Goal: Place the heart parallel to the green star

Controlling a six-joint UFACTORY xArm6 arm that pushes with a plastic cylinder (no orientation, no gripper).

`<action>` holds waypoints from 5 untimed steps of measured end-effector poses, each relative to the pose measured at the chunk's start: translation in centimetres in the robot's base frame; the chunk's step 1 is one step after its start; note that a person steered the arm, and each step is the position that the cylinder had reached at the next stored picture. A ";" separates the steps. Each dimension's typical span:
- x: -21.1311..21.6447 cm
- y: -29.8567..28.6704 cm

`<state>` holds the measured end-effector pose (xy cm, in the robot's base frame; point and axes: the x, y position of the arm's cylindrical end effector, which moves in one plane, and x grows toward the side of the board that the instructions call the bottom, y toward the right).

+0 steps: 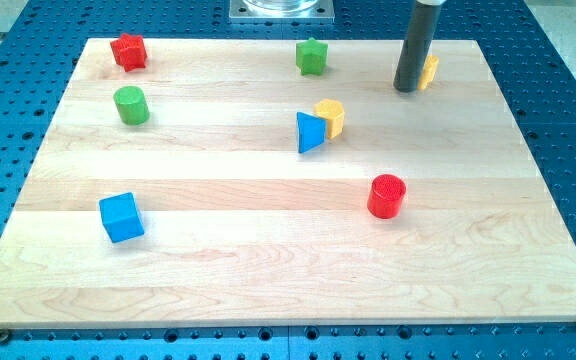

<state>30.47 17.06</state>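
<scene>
A green star (311,56) sits near the view's top, a little right of centre. A yellow block (428,71), probably the heart, lies near the view's top right, mostly hidden behind my rod. My tip (406,88) rests on the board, touching the yellow block's left side. The tip is about a hundred pixels to the right of the green star.
A red star (128,50) is at the top left, with a green cylinder (131,105) below it. A blue triangle (309,132) touches a yellow hexagon (330,117) at centre. A red cylinder (386,196) is lower right, a blue cube (121,217) lower left.
</scene>
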 end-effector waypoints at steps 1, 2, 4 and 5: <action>3.7 2.4; -0.7 4.3; -4.0 1.6; -3.9 1.4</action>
